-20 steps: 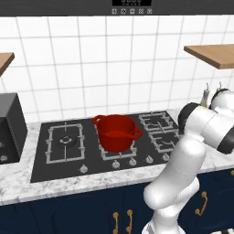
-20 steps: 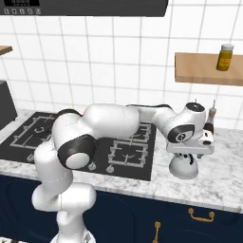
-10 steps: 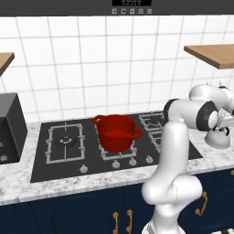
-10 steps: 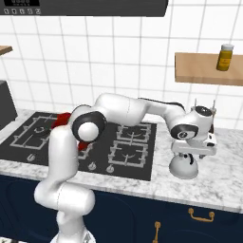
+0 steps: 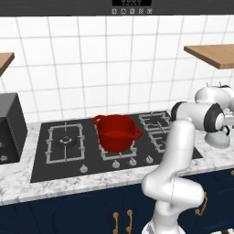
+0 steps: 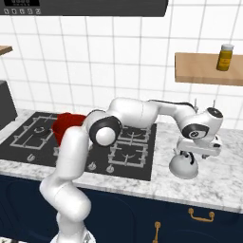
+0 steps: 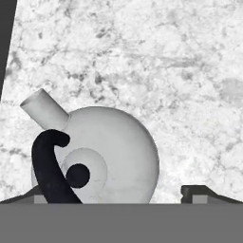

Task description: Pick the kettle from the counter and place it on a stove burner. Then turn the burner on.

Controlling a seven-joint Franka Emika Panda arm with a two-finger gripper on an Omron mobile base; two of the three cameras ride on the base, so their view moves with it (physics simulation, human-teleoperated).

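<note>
Silver kettle [image 7: 114,152] is seen upright on the marble desk [image 7: 156,61], right of the stove [image 6: 137,163]; its base is in full view. The end effector [image 6: 199,151] is held above it, 2 fingertips spread.

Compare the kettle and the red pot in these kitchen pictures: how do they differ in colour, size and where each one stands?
The kettle is shiny silver-white; the red pot is deep red. The kettle looks smaller and rounder, the pot wider and straight-sided. The kettle stands on the marble counter beside the stove, under the gripper; the pot stands on a stove grate. Both sit upright.
</note>
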